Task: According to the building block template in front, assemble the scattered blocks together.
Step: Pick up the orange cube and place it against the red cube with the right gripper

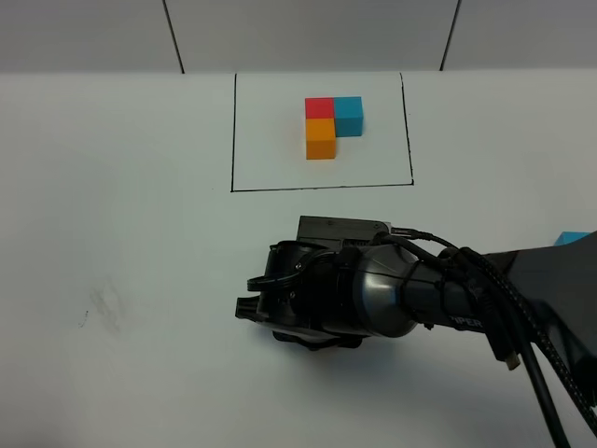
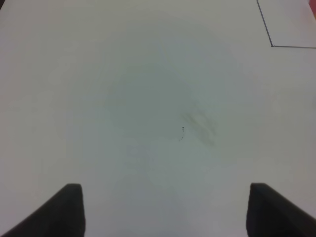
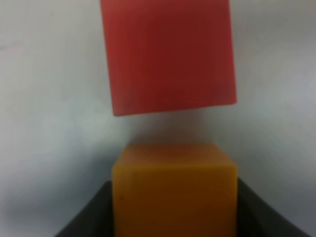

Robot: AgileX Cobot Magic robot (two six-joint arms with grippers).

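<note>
The building block template (image 1: 333,126) is an L of red, blue and orange cubes inside a black drawn rectangle at the back middle. My right gripper (image 1: 256,310) reaches across to the table's middle front. In the right wrist view my right gripper (image 3: 174,207) is shut on the scattered orange block (image 3: 174,190), its fingers (image 3: 94,212) against both sides. The scattered red block (image 3: 170,54) lies just beyond it with a narrow gap. The arm hides both in the high view. The light blue block (image 1: 571,238) lies at the far right edge. My left gripper (image 2: 165,207) is open and empty over bare table.
The white table (image 1: 112,187) carries a faint grey smudge (image 1: 98,308) at the front left, which also shows in the left wrist view (image 2: 200,126). A corner of the black rectangle (image 2: 271,46) shows there too. The right arm's cables (image 1: 522,345) hang at the front right.
</note>
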